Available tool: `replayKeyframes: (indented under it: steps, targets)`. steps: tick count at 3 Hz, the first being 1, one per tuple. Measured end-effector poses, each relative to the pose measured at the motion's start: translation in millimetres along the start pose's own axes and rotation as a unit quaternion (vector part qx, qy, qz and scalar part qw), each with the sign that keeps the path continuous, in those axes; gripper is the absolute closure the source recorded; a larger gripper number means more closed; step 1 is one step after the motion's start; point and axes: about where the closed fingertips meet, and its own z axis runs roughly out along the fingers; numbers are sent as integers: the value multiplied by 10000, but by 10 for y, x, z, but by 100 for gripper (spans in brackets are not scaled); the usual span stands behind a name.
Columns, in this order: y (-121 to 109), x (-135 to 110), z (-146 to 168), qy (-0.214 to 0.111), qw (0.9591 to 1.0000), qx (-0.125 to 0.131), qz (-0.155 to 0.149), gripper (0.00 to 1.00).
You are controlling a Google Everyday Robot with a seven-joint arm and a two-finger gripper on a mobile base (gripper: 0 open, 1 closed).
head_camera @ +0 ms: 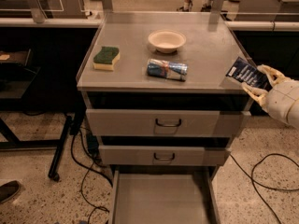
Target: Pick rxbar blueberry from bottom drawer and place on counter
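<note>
My gripper [259, 80] is at the cabinet's right side, level with the counter [140, 71]. Its cream fingers [270, 72] are shut on the rxbar blueberry [246, 73], a small flat navy wrapper with white lettering. The bar hangs tilted over the counter's front right corner and rim. The bottom drawer [161, 202] is pulled open below, and its grey floor is bare.
On the counter sit a green and yellow sponge [106, 58], a cream bowl [167, 40] and a shiny blue-silver cylindrical packet [167, 69]. Two upper drawers with dark loop handles [168, 123] are closed. Cables [261, 171] lie on the floor on both sides.
</note>
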Motion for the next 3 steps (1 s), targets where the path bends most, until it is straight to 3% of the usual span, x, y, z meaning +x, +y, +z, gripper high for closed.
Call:
replayKeyframes:
  steps: [1, 3]
  targets:
    - [-28, -28, 112, -8, 10000, -21, -6, 100]
    - [-237, -82, 702, 4, 9998, -188, -2, 100]
